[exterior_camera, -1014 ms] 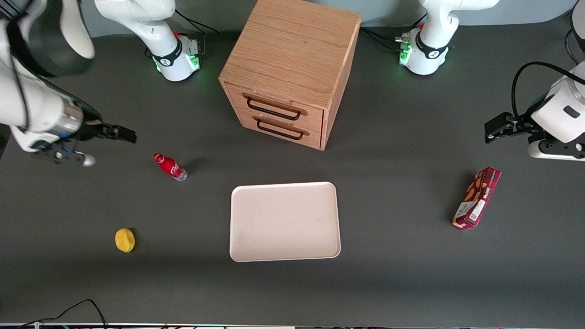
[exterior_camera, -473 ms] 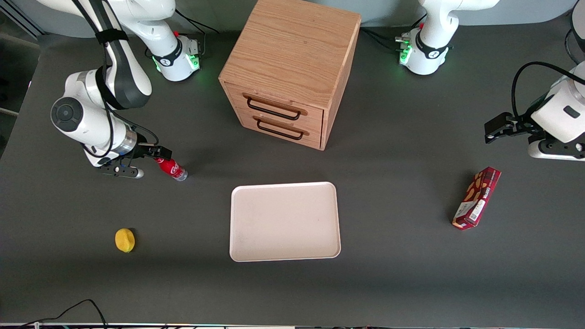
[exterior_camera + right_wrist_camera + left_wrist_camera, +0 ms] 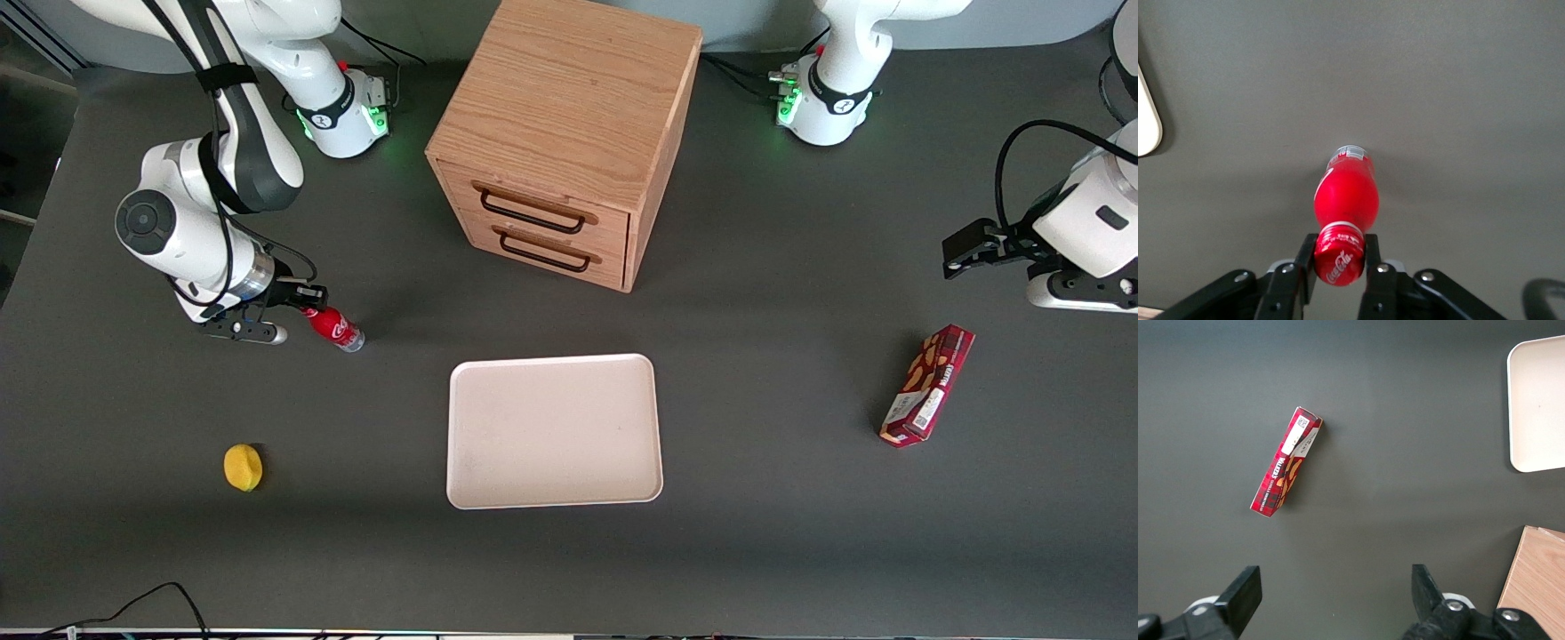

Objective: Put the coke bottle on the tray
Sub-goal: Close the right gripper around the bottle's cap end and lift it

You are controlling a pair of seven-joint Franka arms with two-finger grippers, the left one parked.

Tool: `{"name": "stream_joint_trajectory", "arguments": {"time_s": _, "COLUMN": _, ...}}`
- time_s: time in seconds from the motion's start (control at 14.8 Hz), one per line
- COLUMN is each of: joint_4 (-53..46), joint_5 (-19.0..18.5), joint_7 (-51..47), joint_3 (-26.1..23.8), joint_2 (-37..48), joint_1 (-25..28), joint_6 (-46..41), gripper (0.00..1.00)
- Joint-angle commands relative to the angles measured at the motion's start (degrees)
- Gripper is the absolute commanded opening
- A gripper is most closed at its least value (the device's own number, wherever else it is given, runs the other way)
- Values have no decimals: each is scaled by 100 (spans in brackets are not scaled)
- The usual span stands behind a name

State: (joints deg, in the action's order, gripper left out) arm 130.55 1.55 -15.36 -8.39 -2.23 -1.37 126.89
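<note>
Gripper (image 3: 307, 302) clamped on the coke bottle (image 3: 335, 327) cap — bottle stands on the table (image 3: 800, 533), apart from the tray (image 3: 553, 430), open tabletop between them. Bottle base partly hidden in the wrist view — tray corner cut off there.

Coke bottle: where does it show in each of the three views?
Front view: coke bottle on the table, its cap at the gripper, toward the working arm's end.
Right wrist view: coke bottle, cap between the fingers.
Left wrist view: not in it.
Shared landmark: the tray.
</note>
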Motion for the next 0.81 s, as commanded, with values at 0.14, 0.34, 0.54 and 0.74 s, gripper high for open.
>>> {"name": "stream_joint_trajectory", "arguments": {"time_s": 0.14, "joint_4": -625, "joint_5": -67, "joint_7": 103, "joint_3": 22, "joint_2": 196, "joint_1": 67, "joint_6": -794, "gripper": 0}}
{"name": "stream_joint_trajectory", "arguments": {"time_s": 0.34, "joint_4": -2054, "joint_5": -59, "joint_7": 86, "joint_3": 13, "joint_2": 127, "joint_1": 84, "joint_6": -2382, "gripper": 0}}
{"name": "stream_joint_trajectory", "arguments": {"time_s": 0.54, "joint_4": -3865, "joint_5": -41, "joint_7": -72, "joint_3": -5, "joint_2": -373, "joint_1": 251, "joint_6": -3554, "gripper": 0}}
{"name": "stream_joint_trajectory", "arguments": {"time_s": 0.74, "joint_4": -5921, "joint_5": -15, "joint_7": -764, "joint_3": -267, "joint_2": -1583, "joint_1": 339, "joint_6": -4591, "gripper": 0}}
